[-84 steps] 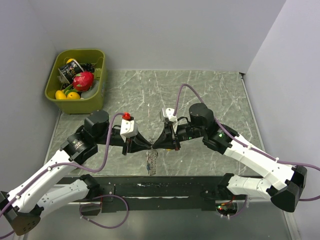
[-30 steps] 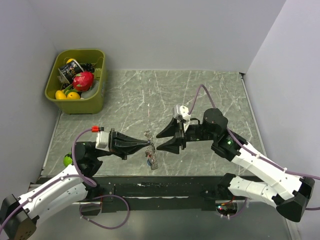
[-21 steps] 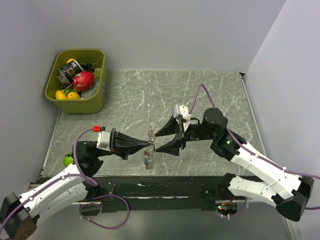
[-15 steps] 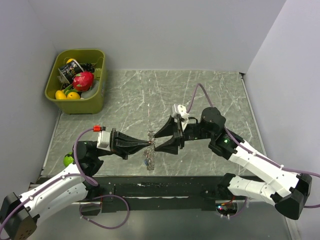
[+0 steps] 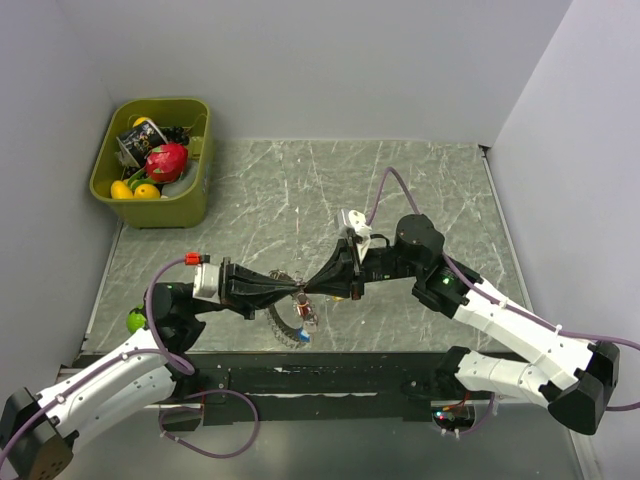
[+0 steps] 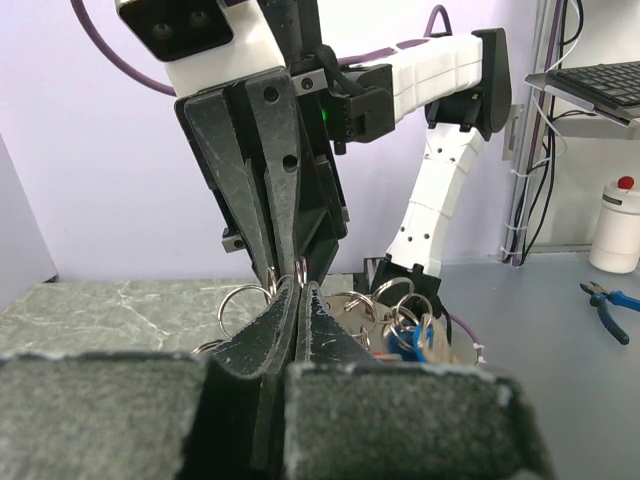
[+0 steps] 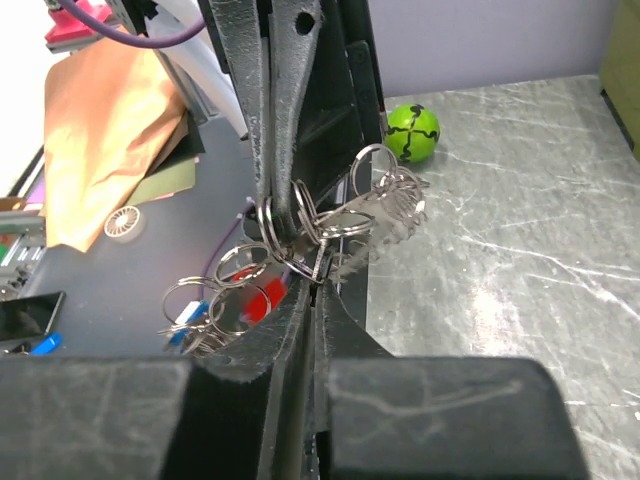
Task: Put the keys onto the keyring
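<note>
The keyring (image 5: 281,325), a bunch of thin steel rings with a spiky grey wreath of small keys, hangs above the table's near edge between both grippers. My left gripper (image 5: 299,290) is shut on its rings from the left; in the left wrist view its tips (image 6: 297,288) pinch one ring, with other rings (image 6: 240,300) on either side. My right gripper (image 5: 309,291) meets it tip to tip, and its jaws (image 7: 315,287) are shut on a ring wire of the keyring (image 7: 400,205). A red-headed key (image 7: 262,300) and a blue-tagged one (image 7: 185,325) dangle below.
An olive bin (image 5: 150,212) full of toys stands at the back left. A green ball (image 5: 135,320) lies by the left arm's elbow, also seen in the right wrist view as the green ball (image 7: 413,133). The black base rail (image 5: 330,372) runs just below the bunch.
My right gripper moved left onto the bunch and shut on a ring. The left gripper stayed shut. The bunch has swung, so the grey wreath now shows below and to the left.
</note>
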`<state>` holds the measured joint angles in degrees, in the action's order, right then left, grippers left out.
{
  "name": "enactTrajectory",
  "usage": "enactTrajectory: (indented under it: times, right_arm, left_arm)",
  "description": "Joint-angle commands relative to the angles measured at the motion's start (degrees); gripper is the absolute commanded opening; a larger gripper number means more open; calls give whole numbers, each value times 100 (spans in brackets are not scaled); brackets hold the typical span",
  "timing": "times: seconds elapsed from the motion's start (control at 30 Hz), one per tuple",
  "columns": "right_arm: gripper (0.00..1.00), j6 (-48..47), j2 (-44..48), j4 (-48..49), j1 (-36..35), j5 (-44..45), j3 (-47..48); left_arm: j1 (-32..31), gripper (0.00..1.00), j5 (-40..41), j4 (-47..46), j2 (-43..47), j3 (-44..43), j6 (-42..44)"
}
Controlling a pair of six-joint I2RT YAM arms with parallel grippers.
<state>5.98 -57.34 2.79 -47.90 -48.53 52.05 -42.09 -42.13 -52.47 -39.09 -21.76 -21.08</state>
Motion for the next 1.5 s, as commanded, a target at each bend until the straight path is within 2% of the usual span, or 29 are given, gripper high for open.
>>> enactTrajectory:
  times: [0.0,0.07,0.47,0.57,0.6,0.7,0.83,0.93,1.0,1.07,1.27,1.47]
  right_arm:
    - [3,-150,65,3,-53,239,-2]
    - [0,-202,56,-59,-53,222,-2]
    - [0,-536,-14,-463,-53,440,15]
    - [16,-545,249,-560,-44,686,33]
    - [29,-676,328,-586,-53,879,42]
    - [48,-738,627,-691,-53,1170,147]
    - [57,-765,838,-631,-53,1022,296]
    - [54,-660,830,-464,-53,724,332]
    - [46,-615,777,-305,-53,548,323]
    - [42,-457,663,-147,-79,407,358]
    - [31,-475,408,-244,-167,423,420]
    - [28,-448,461,-182,-193,476,358]
  left_arm:
    - [-28,1,108,-413,139,-136,78]
    - [-28,1,178,-483,139,-101,69]
    - [-28,1,240,-484,147,-92,139]
    - [-28,1,205,-299,156,-127,209]
    - [-28,1,179,-282,165,-118,227]
    - [-28,1,135,-54,174,-179,315]
    - [-28,1,82,193,156,-241,455]
    - [-19,1,82,342,147,-285,544]
    - [-28,1,91,273,139,-268,526]
    - [-28,1,135,211,139,-250,500]
    - [-28,1,143,193,130,-259,508]
    - [-28,1,153,237,147,-268,517]
